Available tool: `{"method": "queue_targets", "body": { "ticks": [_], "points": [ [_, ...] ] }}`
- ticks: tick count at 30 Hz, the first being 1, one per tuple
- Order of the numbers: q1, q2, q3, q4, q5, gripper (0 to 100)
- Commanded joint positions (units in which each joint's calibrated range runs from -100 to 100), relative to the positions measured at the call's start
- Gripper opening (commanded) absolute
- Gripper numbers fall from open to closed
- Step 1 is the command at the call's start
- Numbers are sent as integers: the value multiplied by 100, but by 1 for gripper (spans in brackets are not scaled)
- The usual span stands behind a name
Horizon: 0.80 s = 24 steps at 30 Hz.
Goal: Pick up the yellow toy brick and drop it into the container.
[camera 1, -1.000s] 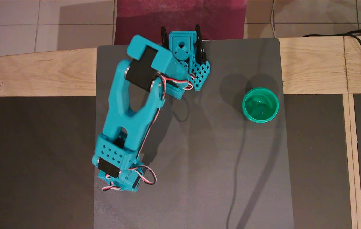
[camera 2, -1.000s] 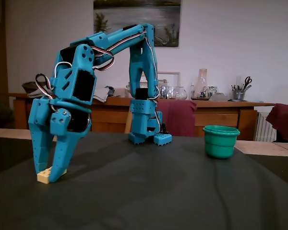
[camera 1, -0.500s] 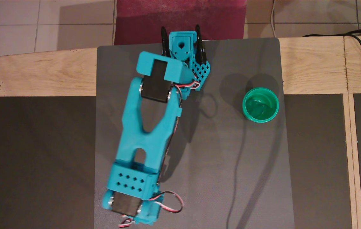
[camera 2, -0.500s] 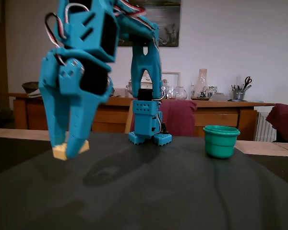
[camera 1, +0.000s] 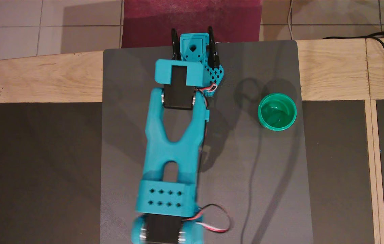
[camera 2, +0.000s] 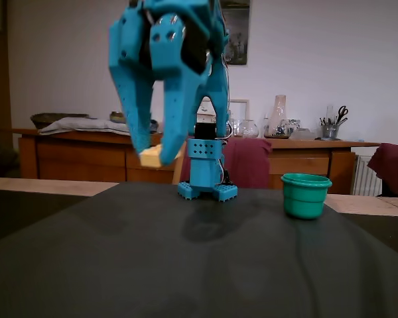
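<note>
In the fixed view the claw [camera 2: 156, 156] pinches the yellow toy brick [camera 2: 150, 157] high above the counter [camera 2: 205, 265], well left of the container [camera 2: 305, 195].

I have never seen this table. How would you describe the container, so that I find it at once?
Start from the dark grey mat on the wooden table, where the turquoise arm stands. In the overhead view the container sits near the mat's right edge, to the right of the arm's base. It is a small round green cup with a thick rim, the only thing standing alone on the mat.
</note>
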Motion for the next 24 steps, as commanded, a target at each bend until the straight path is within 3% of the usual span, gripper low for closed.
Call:
{"method": "queue_targets", "body": {
  "ticks": [1, 8, 24],
  "points": [
    [-307, -326, -258, 211, -164, 0],
    [-1235, -1456, 3, 211, -718, 0],
    [-3038, -5301, 4083, 211, -1544, 0]
  ]
}}
